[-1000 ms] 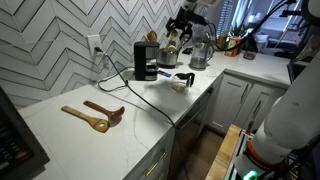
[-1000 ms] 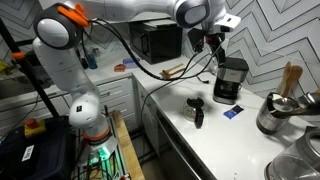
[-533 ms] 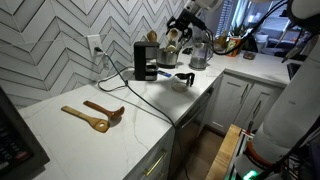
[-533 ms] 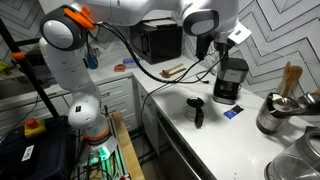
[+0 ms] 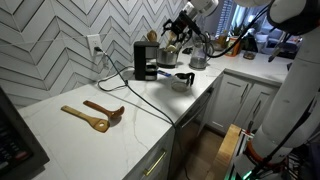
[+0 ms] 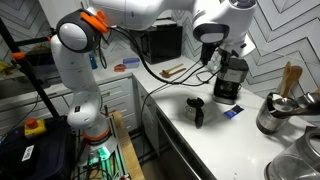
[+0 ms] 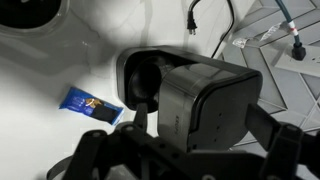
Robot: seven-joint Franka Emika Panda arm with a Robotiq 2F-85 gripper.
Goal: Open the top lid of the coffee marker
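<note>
Claw [image 7: 188, 155] spread wide, hovers over the white tabletop [image 7: 40, 90]: flat blue packet [image 7: 92, 103] at nine o'clock, black boxy plastic coffee maker [image 7: 195, 95] dead centre beneath. Best to slip one finger under the lid's front edge, then lift in an arc.

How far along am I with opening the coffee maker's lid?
Approach looks done: the open pincer hovers over the coffee maker. In hand: lining up on the lid, which looks shut. Left: catching the lid and lifting it.
</note>
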